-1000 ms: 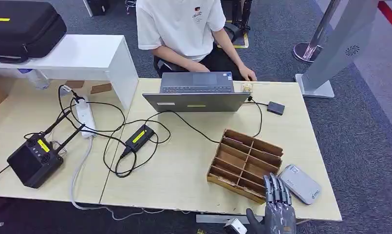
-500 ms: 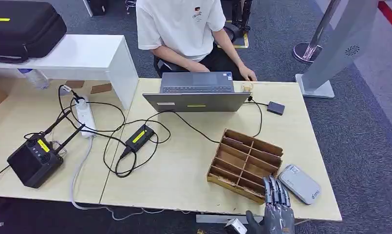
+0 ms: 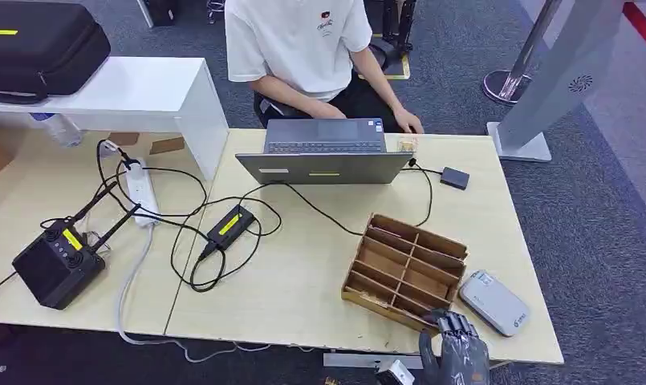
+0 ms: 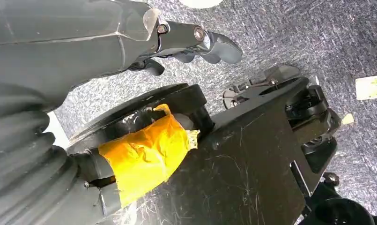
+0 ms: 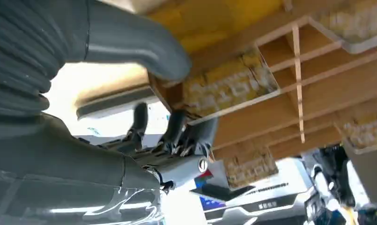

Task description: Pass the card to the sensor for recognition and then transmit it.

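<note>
At the near corner of the wooden tray (image 3: 405, 269), just beside the sensor (image 3: 494, 302), curls right hand (image 3: 456, 341) fingers (image 5: 177, 129) over the wall toward what looks like the card (image 5: 224, 86) in the end compartment, grip impossible to tell, and risks dragging the tray or fumbling the card.

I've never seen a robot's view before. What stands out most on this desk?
A wooden divider tray sits near the front right of the desk, with the right robot hand at its near corner and a grey card reader just to its right. Across the desk, a person in a white shirt works at an open laptop. Black cables sprawl over the left half.
</note>
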